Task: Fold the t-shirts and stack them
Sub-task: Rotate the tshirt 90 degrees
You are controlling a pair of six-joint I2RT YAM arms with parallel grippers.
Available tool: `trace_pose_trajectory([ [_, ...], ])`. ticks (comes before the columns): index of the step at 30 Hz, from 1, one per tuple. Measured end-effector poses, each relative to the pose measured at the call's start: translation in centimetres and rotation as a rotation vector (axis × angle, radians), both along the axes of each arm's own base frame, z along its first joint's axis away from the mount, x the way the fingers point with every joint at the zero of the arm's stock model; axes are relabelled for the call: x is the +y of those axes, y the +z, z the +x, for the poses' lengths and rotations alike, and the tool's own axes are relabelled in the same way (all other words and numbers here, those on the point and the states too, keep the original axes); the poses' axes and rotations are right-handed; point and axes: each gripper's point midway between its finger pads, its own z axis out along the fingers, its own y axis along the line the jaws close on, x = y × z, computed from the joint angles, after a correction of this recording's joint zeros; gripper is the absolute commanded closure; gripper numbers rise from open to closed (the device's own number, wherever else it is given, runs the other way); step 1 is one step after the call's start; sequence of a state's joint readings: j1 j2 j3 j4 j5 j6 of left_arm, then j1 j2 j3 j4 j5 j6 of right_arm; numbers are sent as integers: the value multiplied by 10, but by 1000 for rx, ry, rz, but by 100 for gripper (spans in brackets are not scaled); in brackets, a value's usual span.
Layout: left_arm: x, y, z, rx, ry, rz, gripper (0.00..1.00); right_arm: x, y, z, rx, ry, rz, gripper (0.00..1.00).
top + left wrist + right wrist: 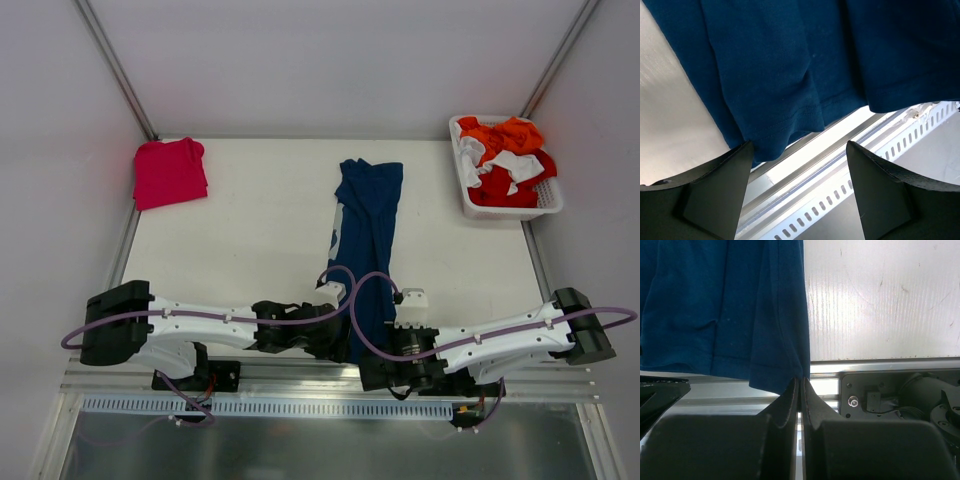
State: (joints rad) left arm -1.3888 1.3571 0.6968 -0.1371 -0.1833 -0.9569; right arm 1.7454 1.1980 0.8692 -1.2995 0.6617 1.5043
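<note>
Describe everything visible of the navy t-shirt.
The navy t-shirt is soft knit cloth folded into a long narrow strip, with a pale print showing along its left edge. It runs down the table from far middle to near edge, its stitched hem overhanging. The right gripper is shut on one hem corner; the left gripper stands open beside the other.

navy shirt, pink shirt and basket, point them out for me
navy shirt (368, 230), top view, middle of the cloth
pink shirt (168, 172), top view, centre of the cloth
basket (510, 213), top view, near wall

Robotics lab cell — plain white walls, aluminium rail along table edge, perforated cable duct.
</note>
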Motion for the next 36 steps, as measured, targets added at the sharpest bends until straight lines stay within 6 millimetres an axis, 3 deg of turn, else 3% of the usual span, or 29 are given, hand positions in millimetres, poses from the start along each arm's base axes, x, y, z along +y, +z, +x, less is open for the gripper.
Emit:
trace_pose_trajectory([
  [2,0,1,0,-1,0,-3,25,0,0,0,0,0,0,100],
  [4,-1,2,0,-1,1,-7,35,0,0,0,0,0,0,100],
  [5,-1,2,0,0,2,-6,41,0,0,0,0,0,0,99],
  [6,-1,2,0,0,2,-7,59,0,0,0,0,0,0,100],
  [10,-1,-2,-1,10,0,1,93,0,0,0,0,0,-1,99],
  [12,-1,-7,-3,20,-5,15,100,0,0,0,-1,0,-1,99],
  [23,-7,-19,-5,38,-26,57,100,0,-1,0,-1,0,-5,99],
  [32,-57,15,-3,24,-97,-31,100,0,-1,0,-2,-7,1,99],
  [36,-69,19,-5,36,-116,-46,100,1,0,1,-4,-22,14,99],
])
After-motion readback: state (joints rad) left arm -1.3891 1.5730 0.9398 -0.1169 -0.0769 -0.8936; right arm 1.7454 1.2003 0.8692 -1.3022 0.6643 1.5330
